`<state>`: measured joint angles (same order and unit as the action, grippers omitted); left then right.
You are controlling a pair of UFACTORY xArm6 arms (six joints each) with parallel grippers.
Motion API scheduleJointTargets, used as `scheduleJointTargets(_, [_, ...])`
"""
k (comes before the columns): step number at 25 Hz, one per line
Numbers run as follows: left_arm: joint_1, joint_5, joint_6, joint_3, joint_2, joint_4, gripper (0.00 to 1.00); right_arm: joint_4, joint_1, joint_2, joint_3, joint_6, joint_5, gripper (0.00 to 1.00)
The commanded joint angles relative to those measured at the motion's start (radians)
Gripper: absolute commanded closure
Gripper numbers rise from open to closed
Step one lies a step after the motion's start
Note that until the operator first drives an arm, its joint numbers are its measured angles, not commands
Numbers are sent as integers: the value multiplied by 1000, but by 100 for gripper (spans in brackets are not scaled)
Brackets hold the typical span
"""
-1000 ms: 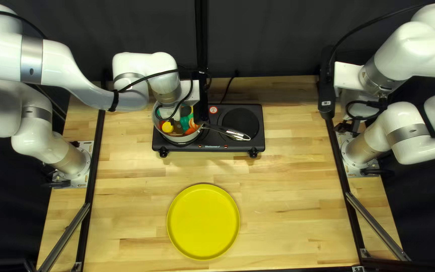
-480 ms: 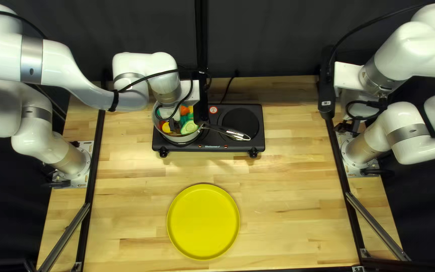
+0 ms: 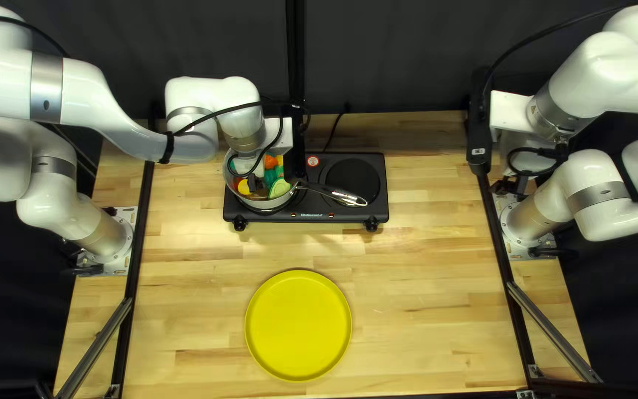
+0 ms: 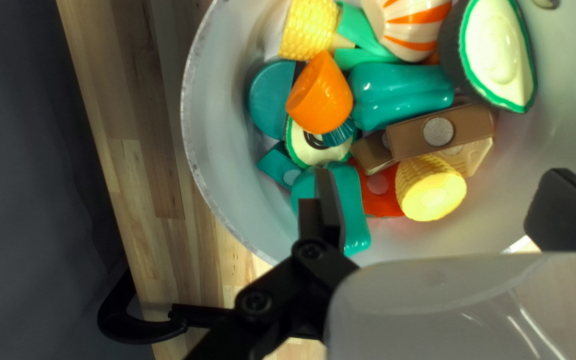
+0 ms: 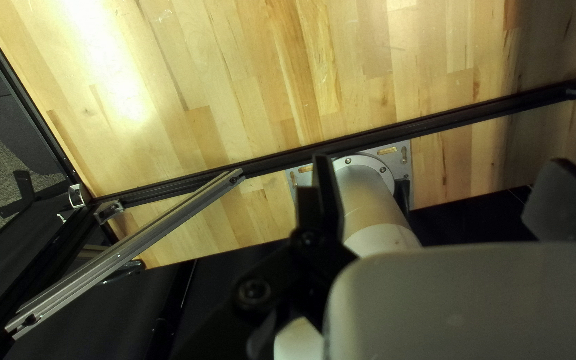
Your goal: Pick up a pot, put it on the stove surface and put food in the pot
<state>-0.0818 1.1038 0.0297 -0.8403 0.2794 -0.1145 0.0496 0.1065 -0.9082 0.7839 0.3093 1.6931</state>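
Pale wooden table (image 3: pixel 437 295), loaded pot on the stove, our left gripper open above it

Dark curtain (image 3: pixel 400 59) hangs behind the table's far edge. Nearer stands the black two-burner electric stove (image 3: pixel 314 181), and on its left side sits the round grey metal pot (image 4: pixel 225 120), its long black-and-silver handle (image 3: pixel 334 193) reaching right over the stove. Toy food fills it. Our left gripper (image 4: pixel 443 190) is over the pot with its fingers spread, holding nothing. Our right gripper (image 5: pixel 438 193) is open and empty too, away at the right. The round yellow plate (image 3: pixel 298 325) lies bare near us.

We judge the pot stiff and moderately heavy, its smooth wall slippery; if it must shift, we would take the handle, low and level, lest it tip. The food looks like light, hard, glossy plastic that could roll from our pads; we would pinch pieces across their sides.

A second ago the green-edged avocado half (image 4: pixel 499 50) was not showing in the top left view. Half a second ago it showed broad beside the handle; now it looks more tilted, seemingly settling against the wall. Pot and plate have not moved. The adding of food looks all but done.
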Motion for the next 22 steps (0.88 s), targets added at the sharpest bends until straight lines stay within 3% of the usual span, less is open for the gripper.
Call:
scheduleJointTargets(1, [160,55,-119,9,78,25,0,0,0,0,0,0,0,0])
scheduleJointTargets(4, [349,76,-271,-19,61,24,0,0,0,0,0,0,0,0])
scheduleJointTargets(5, [361,77,-280,-23,56,24,0,0,0,0,0,0,0,0])
scheduleJointTargets(22, [361,77,-280,-23,56,24,0,0,0,0,0,0,0,0])
